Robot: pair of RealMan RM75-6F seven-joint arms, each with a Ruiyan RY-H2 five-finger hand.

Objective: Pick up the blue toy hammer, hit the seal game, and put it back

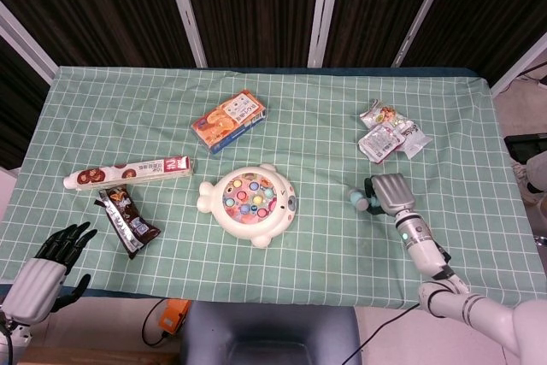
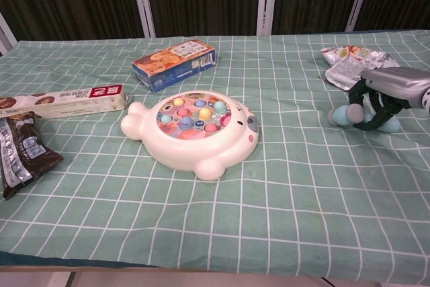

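One right hand (image 2: 386,95) | fingers curled around blue toy hammer (image 2: 344,115) | hammer under palm

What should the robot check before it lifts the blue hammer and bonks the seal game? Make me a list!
1. Right hand around the blue toy hammer: ok, its fingers curl over the hammer.
2. Grip firm enough to lift: cannot tell, the handle is hidden under the hand.
3. Hammer off the table: not ok, it sits low on the tablecloth.
4. Seal game ready to be hit: ok, it lies flat with its pegs facing up.
5. Path from hammer to seal game: ok, only bare cloth lies between them.
6. Left hand out of the way: ok, it holds nothing at the table's near left corner.
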